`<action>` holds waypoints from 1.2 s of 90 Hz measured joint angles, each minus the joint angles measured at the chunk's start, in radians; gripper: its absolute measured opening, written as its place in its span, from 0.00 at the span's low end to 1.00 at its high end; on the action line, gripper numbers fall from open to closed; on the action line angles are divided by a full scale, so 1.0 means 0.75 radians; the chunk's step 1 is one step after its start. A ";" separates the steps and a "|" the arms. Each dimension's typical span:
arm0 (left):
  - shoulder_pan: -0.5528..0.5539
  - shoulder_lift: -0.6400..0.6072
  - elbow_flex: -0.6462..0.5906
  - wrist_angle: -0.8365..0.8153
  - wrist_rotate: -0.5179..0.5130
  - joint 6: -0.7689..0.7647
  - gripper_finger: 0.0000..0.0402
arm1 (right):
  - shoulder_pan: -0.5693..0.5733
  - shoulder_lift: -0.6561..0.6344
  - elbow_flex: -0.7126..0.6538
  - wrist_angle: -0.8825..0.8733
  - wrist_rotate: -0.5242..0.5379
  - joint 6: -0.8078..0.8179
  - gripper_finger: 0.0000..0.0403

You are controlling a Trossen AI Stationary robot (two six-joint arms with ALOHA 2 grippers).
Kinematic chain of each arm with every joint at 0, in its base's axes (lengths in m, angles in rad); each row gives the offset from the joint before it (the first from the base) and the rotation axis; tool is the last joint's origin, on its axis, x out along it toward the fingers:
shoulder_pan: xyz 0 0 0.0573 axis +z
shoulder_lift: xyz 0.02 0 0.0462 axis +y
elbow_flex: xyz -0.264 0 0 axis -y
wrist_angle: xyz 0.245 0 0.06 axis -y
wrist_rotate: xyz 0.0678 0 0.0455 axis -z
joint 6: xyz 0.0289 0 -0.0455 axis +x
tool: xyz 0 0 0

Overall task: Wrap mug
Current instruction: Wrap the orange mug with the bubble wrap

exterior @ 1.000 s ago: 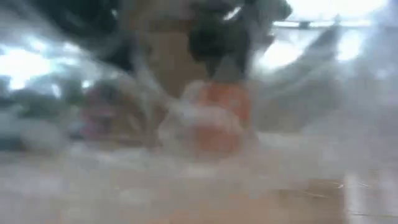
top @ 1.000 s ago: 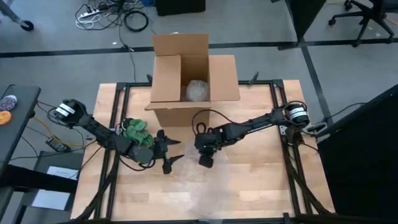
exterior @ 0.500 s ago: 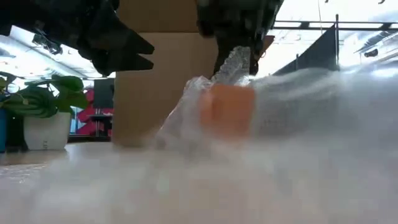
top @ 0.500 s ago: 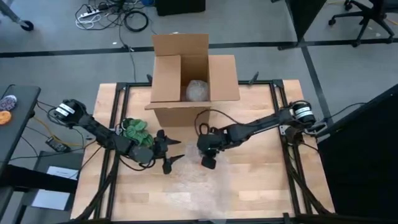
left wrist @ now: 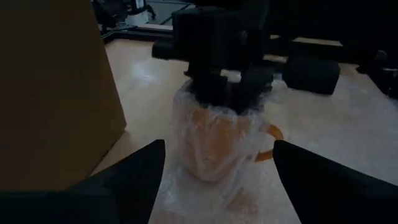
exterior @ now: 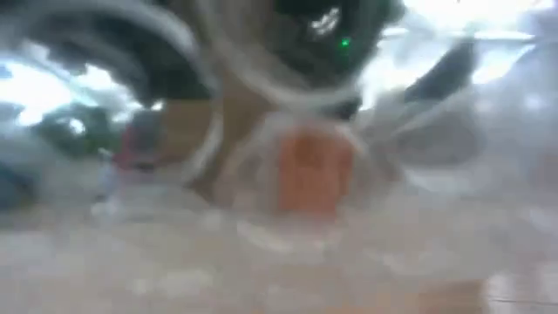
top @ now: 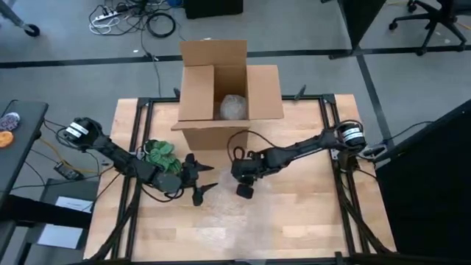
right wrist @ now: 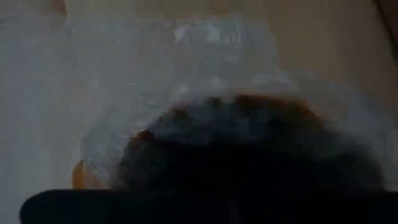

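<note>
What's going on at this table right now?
The right gripper is down on top of an orange mug that stands upright on the wooden table, pressing bubble wrap around and into its top; its fingers are hidden in the wrap. The handle is uncovered. The left gripper waits open just beside the mug, holding nothing. Behind stands an open cardboard box with a wrapped bundle inside.
</note>
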 joint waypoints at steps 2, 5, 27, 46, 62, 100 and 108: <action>0.000 0.000 0.000 -0.001 0.000 0.000 0.71 | 0.001 -0.025 -0.001 -0.009 0.000 0.000 0.12; 0.000 0.000 0.000 -0.005 0.000 0.000 0.71 | 0.000 -0.063 0.000 -0.006 0.000 0.003 0.12; 0.000 0.000 0.001 -0.007 -0.001 0.003 0.71 | 0.001 -0.236 0.004 -0.076 0.188 0.033 0.12; 0.000 0.000 0.001 -0.007 -0.001 0.016 0.71 | 0.002 -0.184 0.004 -0.081 0.246 0.047 0.12; 0.000 0.000 0.001 -0.007 -0.001 0.031 0.71 | 0.000 -0.054 0.012 -0.064 0.252 0.044 0.12; 0.000 0.000 0.001 -0.007 -0.001 0.031 0.71 | 0.001 -0.002 0.009 -0.061 0.225 0.031 0.12; 0.000 0.000 0.001 -0.007 -0.001 0.031 0.71 | 0.004 -0.043 0.003 -0.072 0.208 0.022 0.12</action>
